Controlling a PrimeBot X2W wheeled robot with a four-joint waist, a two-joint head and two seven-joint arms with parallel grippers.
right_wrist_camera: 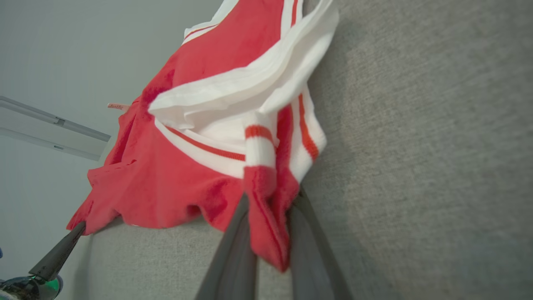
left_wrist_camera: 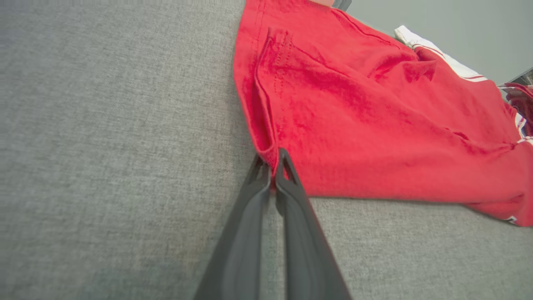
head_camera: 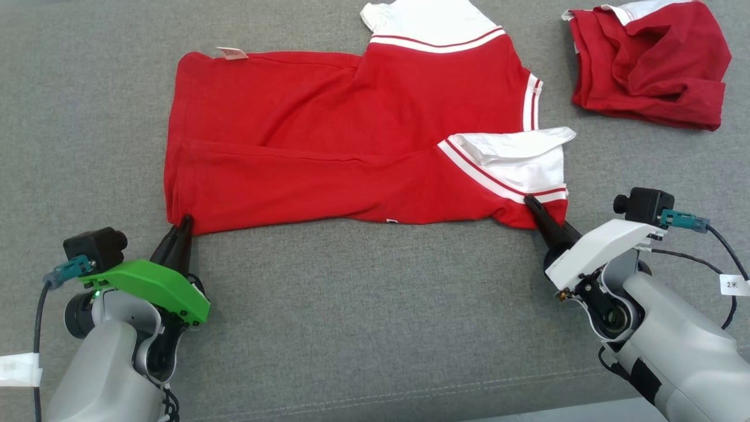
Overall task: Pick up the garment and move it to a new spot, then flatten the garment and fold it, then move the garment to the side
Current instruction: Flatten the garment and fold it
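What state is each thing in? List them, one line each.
red shirt: spread on the grey surface, creased, pinched at two near corners.
left hand: shut on its hem corner.
right hand: shut on its sleeve-side corner.
other red garment: crumpled, apart at the far right.

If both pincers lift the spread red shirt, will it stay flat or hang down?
The red shirt is probably floppy: it lies in soft creases, so its middle would likely sag between the left pincer and the right pincer. It looks thin and light. Slipping seems unlikely, since both pincers are shut on cloth.
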